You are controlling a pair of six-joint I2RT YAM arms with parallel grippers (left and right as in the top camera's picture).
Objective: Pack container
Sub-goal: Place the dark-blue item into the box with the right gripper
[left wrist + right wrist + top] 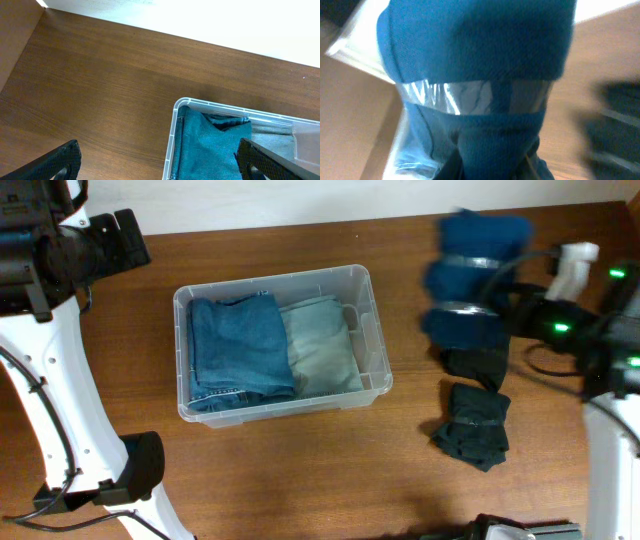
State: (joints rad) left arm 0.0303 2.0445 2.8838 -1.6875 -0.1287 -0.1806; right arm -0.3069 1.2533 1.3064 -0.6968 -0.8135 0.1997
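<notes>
Right now my right fingers, hidden under it, seem to grip the blue bundle [470, 275] near the far right corner of the tabletop. The box [290, 404] sits to its left, long side running left to right. My left fingers [60, 160] are wide apart, holding nothing.

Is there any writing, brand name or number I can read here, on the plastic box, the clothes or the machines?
None can be read. The container shows no visible label; folded clothes cover its base. The blue bundle has only plain clear tape bands, blurred. The right arm shows green lights, no lettering.
</notes>
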